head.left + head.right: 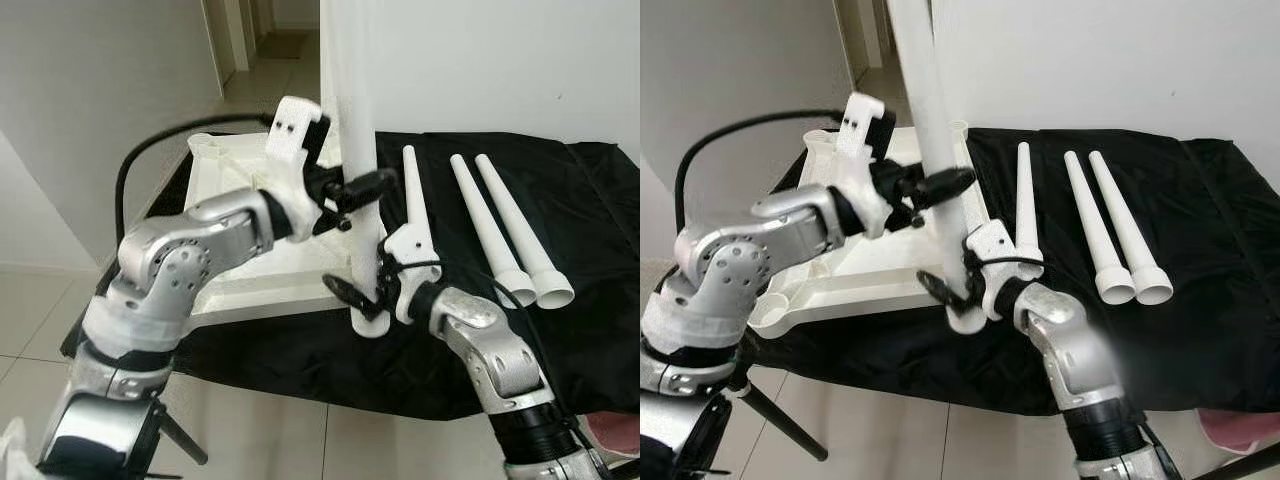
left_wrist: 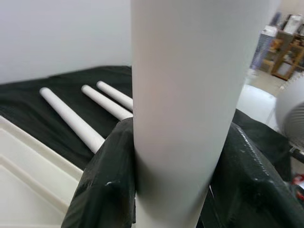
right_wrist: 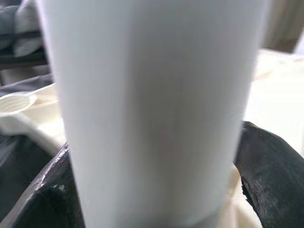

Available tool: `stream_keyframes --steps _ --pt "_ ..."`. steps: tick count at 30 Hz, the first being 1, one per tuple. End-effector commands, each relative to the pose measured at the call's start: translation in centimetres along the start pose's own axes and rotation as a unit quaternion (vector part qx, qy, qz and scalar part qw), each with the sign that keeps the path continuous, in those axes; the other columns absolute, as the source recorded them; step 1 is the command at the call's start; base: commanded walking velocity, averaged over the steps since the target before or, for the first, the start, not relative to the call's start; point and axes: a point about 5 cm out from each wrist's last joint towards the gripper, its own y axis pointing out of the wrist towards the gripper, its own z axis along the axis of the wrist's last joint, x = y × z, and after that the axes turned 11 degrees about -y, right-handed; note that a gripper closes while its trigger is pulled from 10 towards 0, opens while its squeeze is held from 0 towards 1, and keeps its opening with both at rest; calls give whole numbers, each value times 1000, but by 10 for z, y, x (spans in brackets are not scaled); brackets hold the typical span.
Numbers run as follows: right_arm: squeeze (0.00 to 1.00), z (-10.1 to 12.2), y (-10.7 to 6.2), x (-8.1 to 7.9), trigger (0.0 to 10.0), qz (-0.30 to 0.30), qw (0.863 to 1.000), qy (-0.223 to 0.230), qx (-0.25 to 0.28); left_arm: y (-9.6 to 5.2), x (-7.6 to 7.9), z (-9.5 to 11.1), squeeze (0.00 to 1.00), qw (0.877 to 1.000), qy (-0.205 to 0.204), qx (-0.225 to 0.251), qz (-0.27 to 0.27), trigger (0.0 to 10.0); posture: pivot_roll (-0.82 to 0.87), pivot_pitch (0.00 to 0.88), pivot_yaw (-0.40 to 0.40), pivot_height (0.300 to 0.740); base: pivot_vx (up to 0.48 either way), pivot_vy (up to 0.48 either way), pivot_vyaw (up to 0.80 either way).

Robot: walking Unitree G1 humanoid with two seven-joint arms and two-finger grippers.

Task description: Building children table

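Note:
The white table top point(image 1: 250, 272) lies upside down on a black cloth. A white table leg point(image 1: 355, 120) is held upright in the air close to its near right corner, wide end down. My left gripper point(image 1: 360, 186) is shut on the leg's middle, and my right gripper point(image 1: 368, 285) is shut on it lower down, just above the base. In the left wrist view the leg point(image 2: 190, 95) sits between black fingers point(image 2: 102, 190). In the right wrist view the leg point(image 3: 152, 109) is pressed by a black finger point(image 3: 266, 161) on each side. Three more legs point(image 1: 485, 225) lie on the cloth to the right.
The black cloth point(image 1: 590, 300) covers a low stand whose front edge runs just before my arms. A white wall stands behind, with a doorway point(image 1: 270, 40) at the back left. Tiled floor point(image 1: 30, 310) lies to the left. A dark stand leg point(image 1: 780, 425) slants below.

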Motion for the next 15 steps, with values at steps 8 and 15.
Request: stream_keyframes --steps 8,15 --pt "0 10 18 9 10000 -99 995 16 11 21 4 21 0 998 38 17 40 10000 -79 0 76 740 0 0 0" --pt "0 17 30 16 10000 -169 986 -2 2 33 -1 32 0 993 57 33 93 10000 -80 0 81 740 0 0 0"
